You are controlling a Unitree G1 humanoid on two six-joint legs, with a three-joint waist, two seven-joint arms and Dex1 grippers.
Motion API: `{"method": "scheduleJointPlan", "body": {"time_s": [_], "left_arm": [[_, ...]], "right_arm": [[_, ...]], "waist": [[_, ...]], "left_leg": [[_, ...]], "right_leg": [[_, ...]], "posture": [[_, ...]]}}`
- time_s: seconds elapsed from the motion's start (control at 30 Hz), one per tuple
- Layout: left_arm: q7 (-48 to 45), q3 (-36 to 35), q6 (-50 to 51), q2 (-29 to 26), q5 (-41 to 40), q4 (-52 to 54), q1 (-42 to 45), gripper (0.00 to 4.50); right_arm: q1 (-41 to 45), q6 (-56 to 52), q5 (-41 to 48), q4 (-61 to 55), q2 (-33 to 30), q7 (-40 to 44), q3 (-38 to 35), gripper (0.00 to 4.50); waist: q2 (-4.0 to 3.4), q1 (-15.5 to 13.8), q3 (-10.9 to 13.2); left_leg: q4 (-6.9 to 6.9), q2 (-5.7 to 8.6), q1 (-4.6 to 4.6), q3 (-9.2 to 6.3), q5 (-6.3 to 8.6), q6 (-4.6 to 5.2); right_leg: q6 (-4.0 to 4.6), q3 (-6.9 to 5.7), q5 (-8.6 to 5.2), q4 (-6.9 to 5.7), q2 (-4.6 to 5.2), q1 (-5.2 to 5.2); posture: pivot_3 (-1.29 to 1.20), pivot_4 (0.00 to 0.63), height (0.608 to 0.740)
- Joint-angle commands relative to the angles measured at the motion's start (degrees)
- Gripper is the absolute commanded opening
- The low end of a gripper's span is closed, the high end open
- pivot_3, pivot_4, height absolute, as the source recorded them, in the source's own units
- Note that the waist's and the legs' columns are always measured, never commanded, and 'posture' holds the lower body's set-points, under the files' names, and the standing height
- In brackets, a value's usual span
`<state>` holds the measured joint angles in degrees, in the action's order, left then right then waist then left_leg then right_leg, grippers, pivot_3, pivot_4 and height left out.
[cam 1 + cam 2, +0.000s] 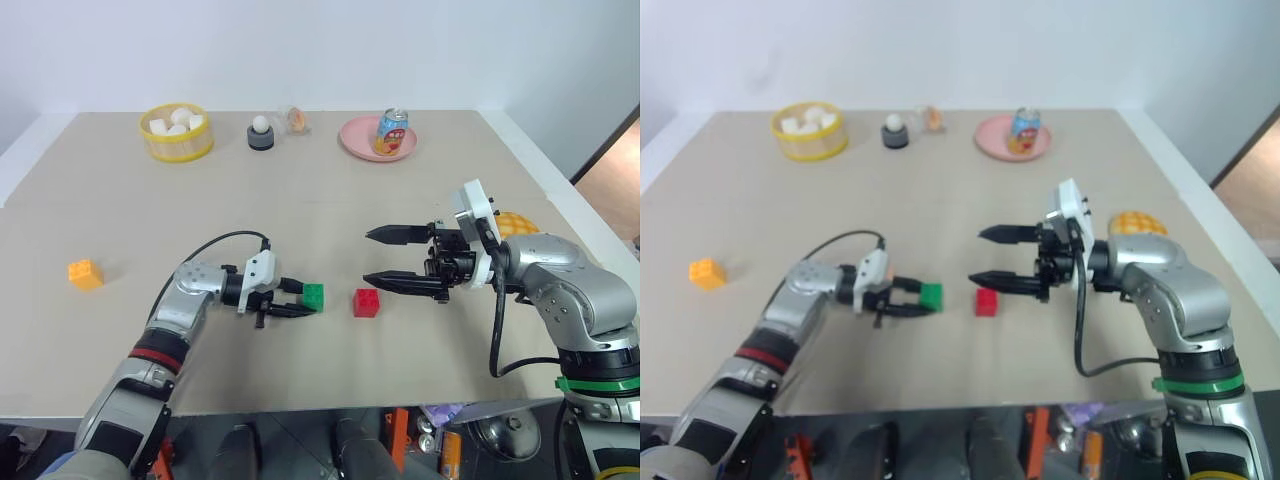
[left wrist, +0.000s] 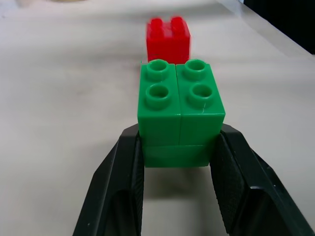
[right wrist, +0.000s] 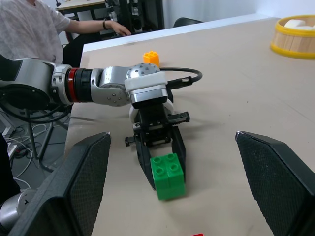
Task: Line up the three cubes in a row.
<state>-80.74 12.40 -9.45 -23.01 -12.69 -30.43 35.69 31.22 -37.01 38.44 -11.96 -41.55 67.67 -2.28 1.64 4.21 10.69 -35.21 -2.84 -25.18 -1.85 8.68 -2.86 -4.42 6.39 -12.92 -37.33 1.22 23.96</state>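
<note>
Head stereo overlooks table [image 1: 300, 200]; wrist cameras close, both facing green cube [image 2: 179, 110].

A beige table [image 1: 330, 200] stands against a plain white wall [image 1: 300, 50].

Left arm extended low and forward, its wrist bent inward; the left gripper [image 1: 296, 310] is directed toward the robot's right, its two black fingers [image 2: 123, 191] clamped on opposite sides of the green cube [image 1: 313, 296]. Right arm raised and bent at the elbow; the right gripper [image 1: 386, 259] is directed toward the robot's left, roughly level, its fingers [image 1: 398, 234] held wide apart, side by side, with nothing grasped between them.
</note>
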Motion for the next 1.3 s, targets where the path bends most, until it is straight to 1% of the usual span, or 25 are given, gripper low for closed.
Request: {"method": "scheduleJointPlan", "body": {"time_s": [0.03,0.4,1.3], "left_arm": [[-0.5,-1.7,0.8,-1.1,-1.3,2.2,-0.4,1.31],[0.0,-1.2,2.4,0.3,-1.1,5.2,-2.0,1.31],[0.7,-1.0,0.5,1.0,1.8,0.6,-0.1,1.31]], "right_arm": [[1.7,0.9,0.6,0.0,0.0,0.6,-0.5,4.20],[2.5,1.4,-0.1,0.9,0.4,1.0,0.0,4.20],[2.3,1.6,-0.2,0.8,0.6,0.6,0.0,4.20]], "waist": [[0.00,0.0,0.0],[0.00,0.0,0.0],[0.00,0.0,0.0]], "left_leg": [[-0.01,0.00,0.00,0.00,0.00,0.00],[-0.03,0.00,-0.02,0.01,0.00,0.00],[-0.04,0.00,0.00,0.00,0.00,0.00]], "right_leg": [[0.00,0.00,0.00,0.00,0.00,-0.01],[0.00,0.00,0.00,0.00,0.01,-0.01],[0.00,0.00,0.02,0.00,0.01,-0.01]], "posture": [[0.00,0.150,0.740],[0.00,0.150,0.740],[0.00,0.150,0.740]]}}
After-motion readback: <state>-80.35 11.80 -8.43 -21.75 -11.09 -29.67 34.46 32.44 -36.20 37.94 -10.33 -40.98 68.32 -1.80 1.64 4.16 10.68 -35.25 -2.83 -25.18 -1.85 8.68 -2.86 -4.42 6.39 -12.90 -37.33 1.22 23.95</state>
